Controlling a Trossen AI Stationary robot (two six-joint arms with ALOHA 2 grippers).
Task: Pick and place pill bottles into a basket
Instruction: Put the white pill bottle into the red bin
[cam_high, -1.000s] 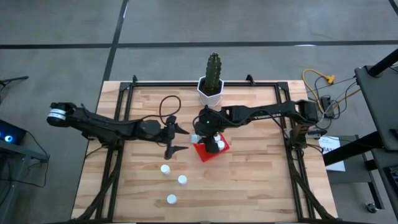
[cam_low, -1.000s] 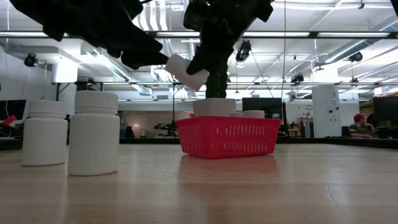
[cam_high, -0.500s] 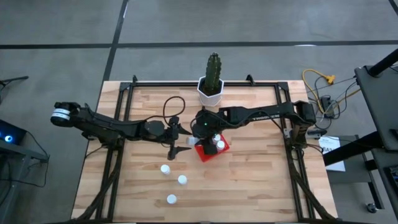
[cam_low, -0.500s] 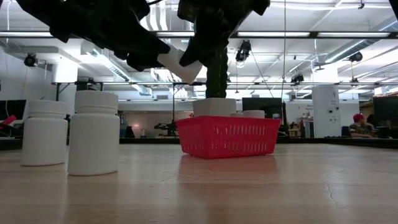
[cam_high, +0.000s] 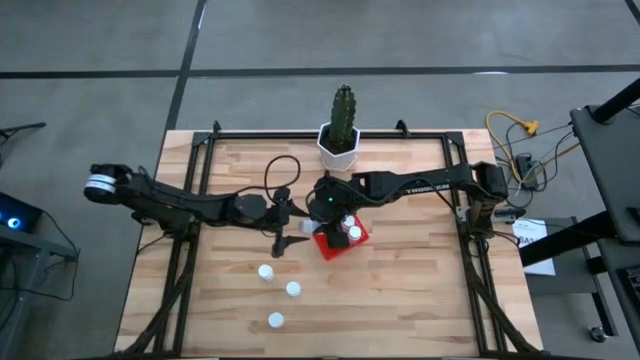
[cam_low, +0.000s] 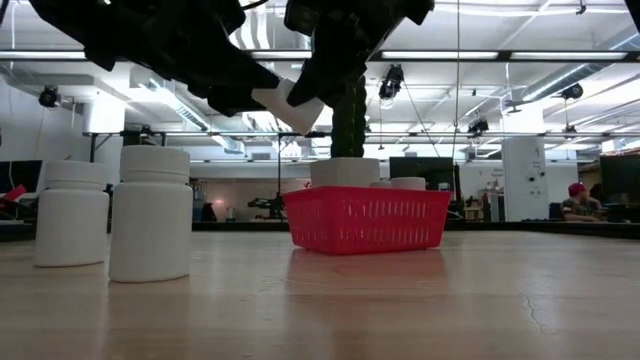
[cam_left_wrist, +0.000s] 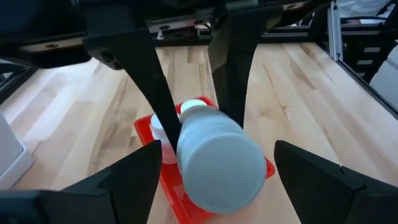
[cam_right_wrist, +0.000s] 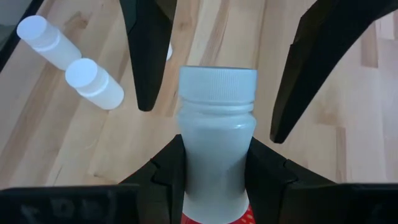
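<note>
Since the earlier frame, the left arm has shifted slightly rightward, the right arm slightly leftward, and the held pill bottle (cam_low: 292, 103) sits a little higher. Right hand (cam_right_wrist: 214, 165) grips this pill bottle by its body, tilted, above the near-left edge of the red basket (cam_low: 366, 220). Left hand (cam_high: 284, 221) stands partly open just beside it, fingers (cam_left_wrist: 134, 177) flanking the bottle without contact. Only the high view shows three bottles (cam_high: 281, 296) standing loose on the worktop and two bottles (cam_high: 349, 228) inside the basket; the low view hides the third loose one. No readable writing appears on any bottle. The cactus pot (cam_high: 339, 146) stands behind the basket.
</note>
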